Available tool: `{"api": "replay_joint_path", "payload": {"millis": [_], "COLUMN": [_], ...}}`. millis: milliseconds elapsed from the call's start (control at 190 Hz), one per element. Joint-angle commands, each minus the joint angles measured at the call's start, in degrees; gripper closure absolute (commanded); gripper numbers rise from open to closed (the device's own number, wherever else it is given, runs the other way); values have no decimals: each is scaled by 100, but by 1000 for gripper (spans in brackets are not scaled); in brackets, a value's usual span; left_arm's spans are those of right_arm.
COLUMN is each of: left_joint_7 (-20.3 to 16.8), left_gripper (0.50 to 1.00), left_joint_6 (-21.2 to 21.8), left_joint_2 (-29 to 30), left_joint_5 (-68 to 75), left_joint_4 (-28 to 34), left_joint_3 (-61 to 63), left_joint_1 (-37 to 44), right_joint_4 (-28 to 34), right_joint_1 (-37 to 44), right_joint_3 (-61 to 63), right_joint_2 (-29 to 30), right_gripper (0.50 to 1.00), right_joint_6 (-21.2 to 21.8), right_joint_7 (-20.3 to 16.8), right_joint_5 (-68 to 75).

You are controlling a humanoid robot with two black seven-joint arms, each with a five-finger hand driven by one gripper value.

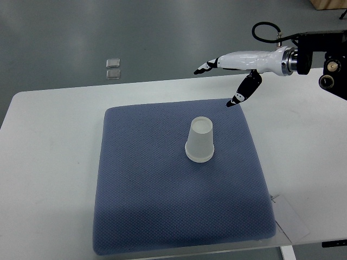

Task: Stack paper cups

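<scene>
A translucent white paper cup [200,141] stands upside down near the middle of a blue-grey padded mat [141,206]. Whether it is one cup or a stack I cannot tell. My right hand [225,78] hovers above the mat's far right corner, up and to the right of the cup and apart from it. Its fingers [205,67] are stretched out to the left and the thumb [241,93] points down toward the mat. It is open and holds nothing.
The mat lies on a white table [49,162]. A white paper tag [291,219] sits by the mat's near right corner. On the grey floor beyond the table lie two small clear squares [113,68]. A black cable [265,32] loops above the right wrist.
</scene>
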Motion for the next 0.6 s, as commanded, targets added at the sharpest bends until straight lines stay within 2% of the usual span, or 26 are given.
{"api": "replay_joint_path", "payload": {"millis": [0,121,184,247,399,594], "left_joint_7": [0,0,0,0,0,0], "left_gripper": [500,500,500,500,500,500], "left_joint_6": [0,0,0,0,0,0], "left_joint_2": [0,0,0,0,0,0], "left_joint_5": [0,0,0,0,0,0], "left_joint_4": [0,0,0,0,0,0], "left_joint_3": [0,0,0,0,0,0], "left_joint_1": [0,0,0,0,0,0], "right_joint_4": [-590,-1495,-1838,-1926,-1926,-1935], "right_joint_1": [-399,-1014,-1243,-1392,-1919,-2420], "right_joint_3": [389,696,802,933,1513,2006], "right_joint_2": [22,163,417,611,734,1340], "right_gripper": [589,589,589,589,589,587], "right_joint_6": [-89,-836,-1310,-1547,-1627,-1732], "right_joint_7": [-12,-232,-600,-899,-1049,-1005], "right_joint_5": [683,2116,3239,4127,5605,5807]}}
